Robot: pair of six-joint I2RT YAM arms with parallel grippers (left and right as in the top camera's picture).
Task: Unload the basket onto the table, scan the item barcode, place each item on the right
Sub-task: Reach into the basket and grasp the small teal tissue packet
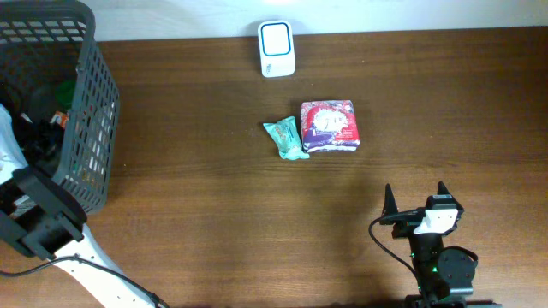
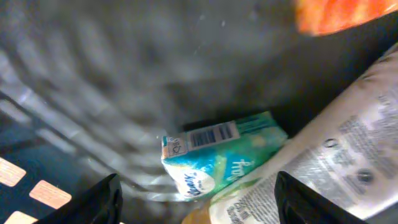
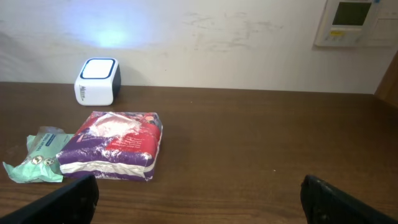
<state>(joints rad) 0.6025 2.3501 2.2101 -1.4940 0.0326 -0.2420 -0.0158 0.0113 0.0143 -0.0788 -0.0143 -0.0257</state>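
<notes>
Our left gripper (image 2: 198, 202) is down inside the dark mesh basket (image 1: 92, 128) at the table's left end; its jaws stand well apart and grip nothing. Just past them lies a teal carton (image 2: 217, 163), its barcode (image 2: 211, 134) on the narrow upper face, turned toward the wrist camera. A white printed pouch (image 2: 348, 155) leans against the carton's right side, and something orange (image 2: 336, 14), too blurred to name, sits higher up.

We judge the step in hand to be picking this carton; to do it well we centre the jaws over its long sides, come down clear of the pouch, and close on the body rather than the barcode face, so that the code stays uncovered for the scanner (image 1: 276, 49). The basket wall is tall, so we lift straight up before we swing across.

Our right gripper (image 1: 414, 190) waits at the near edge with its jaws wide and holding nothing.

The table (image 1: 214, 214) is dark brown wood grain; the scanner stands at its far edge, and nearer lie a green packet (image 1: 285, 139) and a red and purple pack (image 1: 330, 127), touching or nearly so. Behind is a pale wall (image 3: 217, 37) with a control panel (image 3: 351, 22) mounted on it.
</notes>
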